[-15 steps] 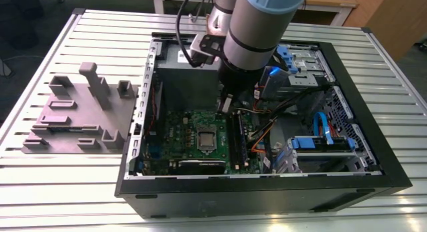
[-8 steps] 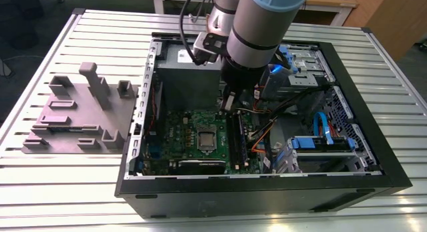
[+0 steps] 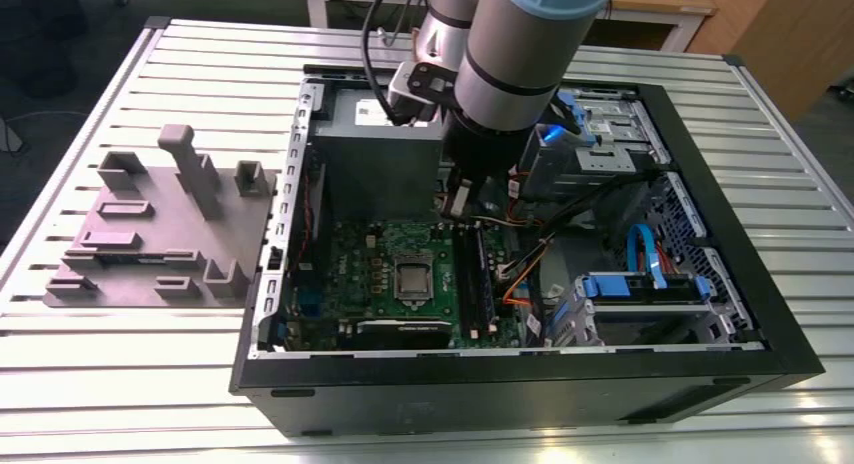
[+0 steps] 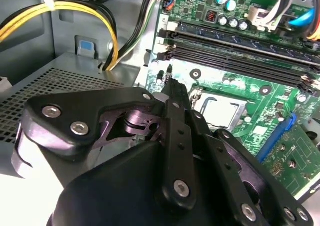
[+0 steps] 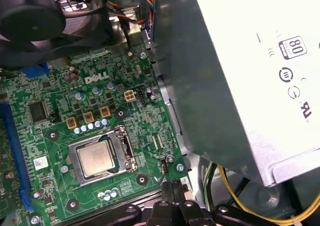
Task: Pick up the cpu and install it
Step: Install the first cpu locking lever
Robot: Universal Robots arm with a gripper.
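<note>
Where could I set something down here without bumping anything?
Bare table slats surround the grey fixture block on the exterior view's left of the computer case, and run in a strip along its right. Inside the case it is crowded: motherboard, cables, power supply and the arm.

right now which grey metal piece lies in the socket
The cpu, the small shiny square on the green board; the power supply is the big labelled box beside it.
</note>
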